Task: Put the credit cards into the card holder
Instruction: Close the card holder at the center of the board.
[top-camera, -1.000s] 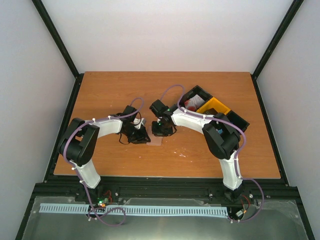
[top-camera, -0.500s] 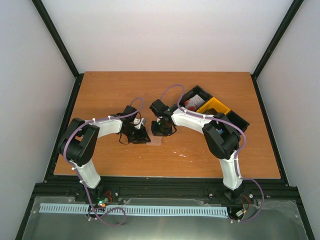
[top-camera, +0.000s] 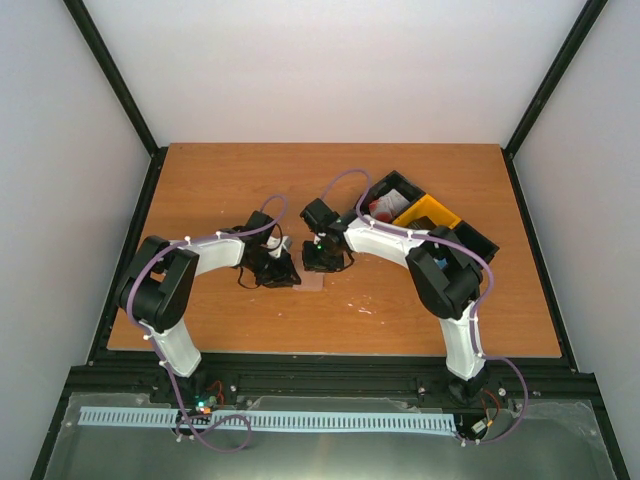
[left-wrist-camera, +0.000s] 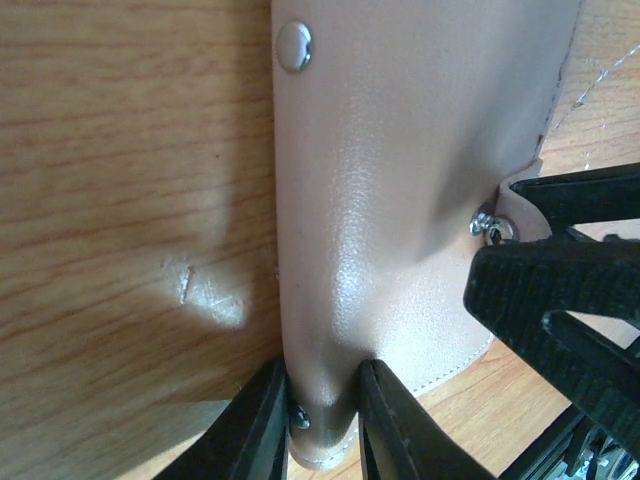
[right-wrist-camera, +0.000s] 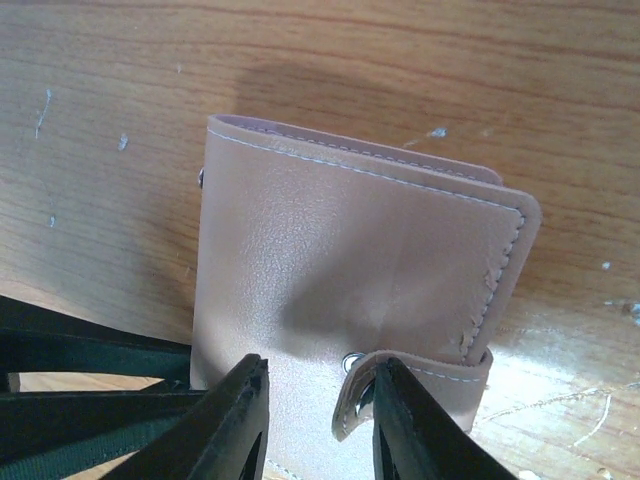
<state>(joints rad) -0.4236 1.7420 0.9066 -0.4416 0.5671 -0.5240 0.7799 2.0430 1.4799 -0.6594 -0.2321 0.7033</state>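
We find the card holder (right-wrist-camera: 340, 270) lying closed in the middle of the bench (top-camera: 320, 320). The left hand (left-wrist-camera: 322, 410) pinches its edge. The right hand (right-wrist-camera: 315, 420) stands spread astride the snap tab (right-wrist-camera: 420, 385), not gripping. Our advice: keep the left pinch firm, nip the tab, peel upward slowly. Against the earlier top view, both arms barely differ.

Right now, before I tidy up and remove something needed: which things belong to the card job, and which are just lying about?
Job: card holder, closed, pinched by the left end effector; right end effector at its snap tab; credit cards in the black bin.
Lying about: black bin itself, yellow bin.
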